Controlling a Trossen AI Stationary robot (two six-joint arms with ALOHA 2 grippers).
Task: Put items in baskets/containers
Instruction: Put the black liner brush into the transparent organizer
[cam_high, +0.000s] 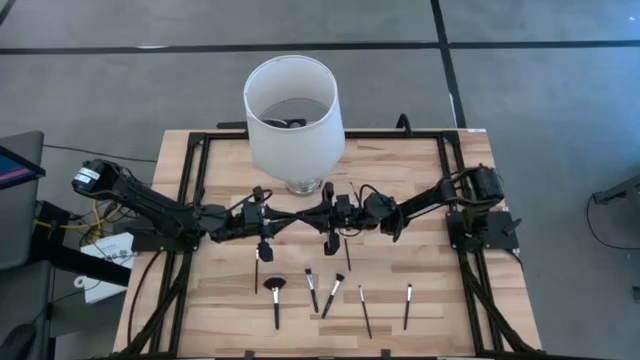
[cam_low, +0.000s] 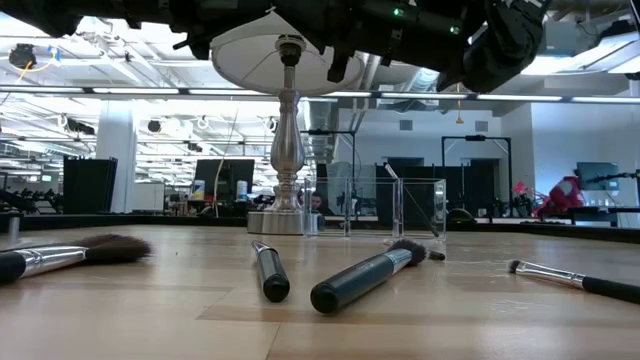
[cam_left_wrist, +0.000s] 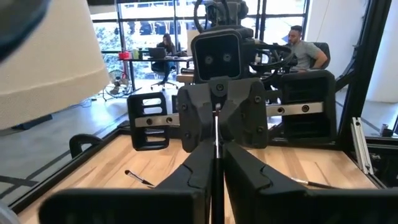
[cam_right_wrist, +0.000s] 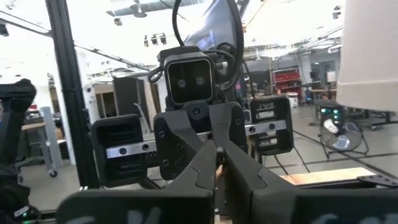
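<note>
Left gripper (cam_high: 297, 216) and right gripper (cam_high: 306, 215): raised mid-table, tip to tip, both pinching one thin makeup brush (cam_left_wrist: 216, 134) between them. Clear tray (cam_low: 395, 206): on table beneath them, beside lamp (cam_high: 292, 110). Seven brushes (cam_high: 330, 296): flat on wood nearer the front edge.

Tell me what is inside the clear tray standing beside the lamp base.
In the low view, the clear tray holds one thin brush leaning diagonally against its wall. Whether more brushes lie on its floor cannot be seen; from above, the arms cover the tray.
</note>
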